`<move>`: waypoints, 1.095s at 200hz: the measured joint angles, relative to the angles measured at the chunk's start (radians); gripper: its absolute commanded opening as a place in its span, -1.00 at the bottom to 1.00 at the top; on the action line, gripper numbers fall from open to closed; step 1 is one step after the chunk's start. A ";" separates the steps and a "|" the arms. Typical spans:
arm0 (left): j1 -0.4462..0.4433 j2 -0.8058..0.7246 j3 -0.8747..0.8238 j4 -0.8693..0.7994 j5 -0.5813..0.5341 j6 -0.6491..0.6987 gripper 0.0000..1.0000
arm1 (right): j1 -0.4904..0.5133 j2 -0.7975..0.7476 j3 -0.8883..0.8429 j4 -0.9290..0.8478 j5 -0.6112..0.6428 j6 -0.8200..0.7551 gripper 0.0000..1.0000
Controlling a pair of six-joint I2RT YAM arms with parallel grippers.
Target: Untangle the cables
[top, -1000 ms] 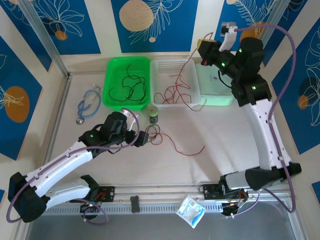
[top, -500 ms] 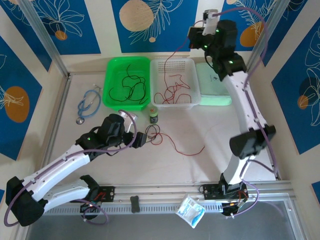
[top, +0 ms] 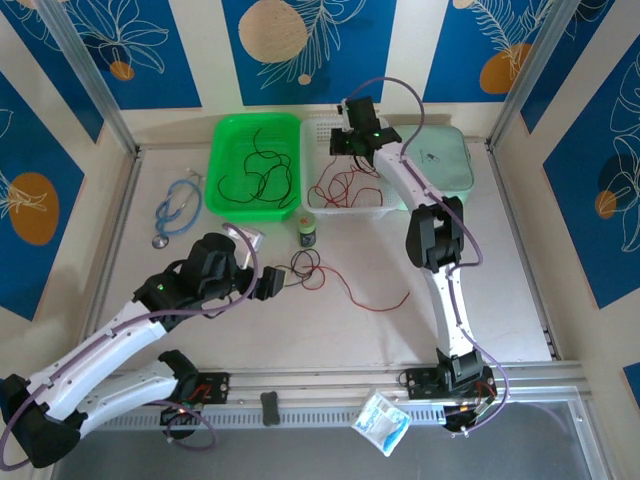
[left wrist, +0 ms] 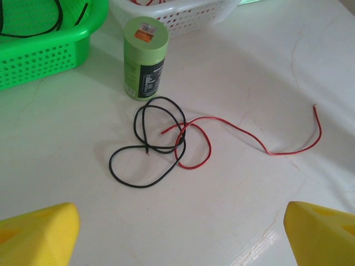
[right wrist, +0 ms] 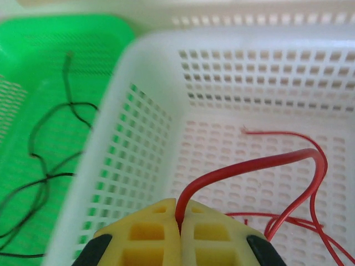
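At far left a blue stethoscope (top: pixel 175 210) lies on the table (top: pixel 480 300). Next, a green basket (top: pixel 222 150) holds black cables (top: pixel 262 180). Below it the left gripper (top: pixel 272 283) stands released, jaws wide and empty, facing a black cable (left wrist: pixel 137 186) looped through a red cable (left wrist: pixel 244 133) beside a green can (left wrist: pixel 145 58). Further right, over the white basket (top: pixel 340 211), the right gripper (right wrist: pixel 178 221) is clenched on a red strand (right wrist: pixel 244 165) above more red cables (top: pixel 345 185).

The left pincer (left wrist: pixel 183 233) gapes wide on a low arm. The right pincer (right wrist: pixel 178 224), arm stretched far forward, clamps a red cable (right wrist: pixel 249 164).
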 measured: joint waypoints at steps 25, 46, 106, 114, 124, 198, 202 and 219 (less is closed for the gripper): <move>0.000 0.000 0.009 -0.029 -0.012 -0.008 0.87 | -0.006 0.064 0.064 -0.058 0.024 0.029 -1.00; 0.000 0.005 0.025 -0.054 -0.031 -0.024 0.86 | -0.017 0.081 0.075 -0.092 0.030 0.068 -1.00; 0.000 0.066 0.086 -0.163 -0.116 -0.079 0.81 | -0.071 0.112 0.144 -0.211 -0.034 0.200 -0.18; 0.000 0.076 0.087 -0.174 -0.126 -0.087 0.81 | -0.077 0.112 0.153 -0.222 -0.049 0.208 -0.09; 0.000 0.087 0.088 -0.186 -0.136 -0.101 0.81 | -0.084 0.111 0.161 -0.233 -0.066 0.222 -0.01; 0.004 0.194 0.103 -0.230 -0.160 -0.188 0.62 | -0.047 -0.136 -0.037 -0.262 -0.093 0.211 0.45; 0.005 0.201 0.103 -0.230 -0.157 -0.189 0.60 | -0.043 -0.158 -0.057 -0.258 -0.091 0.208 0.45; 0.010 0.231 0.103 -0.229 -0.149 -0.207 0.49 | -0.025 -0.257 -0.145 -0.233 -0.074 0.203 0.41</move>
